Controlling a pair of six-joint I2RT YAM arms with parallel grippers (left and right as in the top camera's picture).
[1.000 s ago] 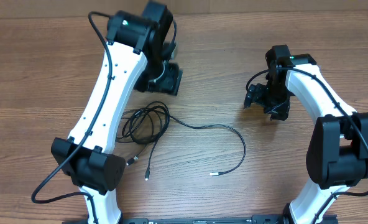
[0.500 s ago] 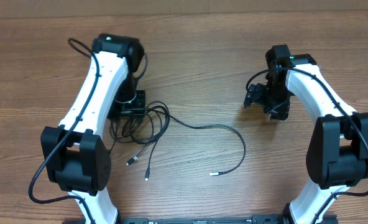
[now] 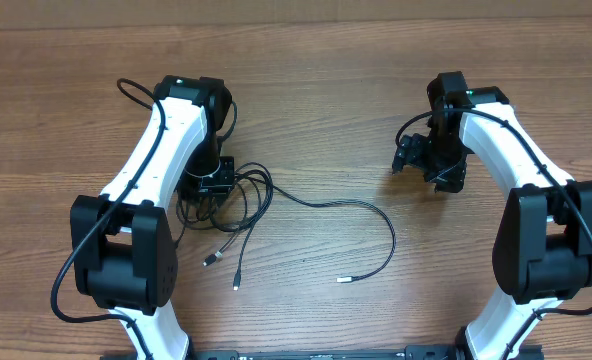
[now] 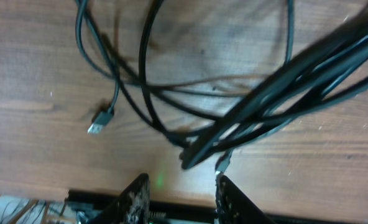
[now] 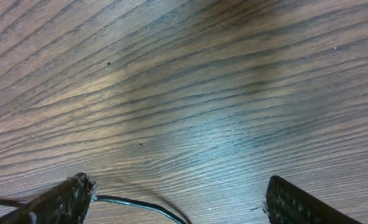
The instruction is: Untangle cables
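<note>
The cables [image 3: 238, 195] lie on the wooden desk [image 3: 326, 100] toward its left side: a knot of thin black loops, with one long cord [image 3: 376, 212] curving away right and back to a silver-tipped plug [image 3: 343, 279], and two more plug ends [image 3: 209, 260] trailing below the knot. The left tool [image 3: 214, 182] hangs right over the knot's left part. In its wrist view, the left tool [image 4: 183, 182] shows a fairly narrow gap between its fingers, with a thick sheaf of strands [image 4: 265, 93] crossing just ahead of the tips and a flat plug [image 4: 97, 124] lying off to one side. Whether any strand is actually pinched I cannot tell. The right tool [image 3: 423, 160] stands well apart from the cables, and the right tool [image 5: 178, 182] is spread wide over bare wood, holding nothing. This looks like the first grasp on the bundle, with the untangling itself barely begun. The next move probably calls for a secure pinch on one strand, then a slow lift or pull that draws the loops apart rather than tightening them.
</note>
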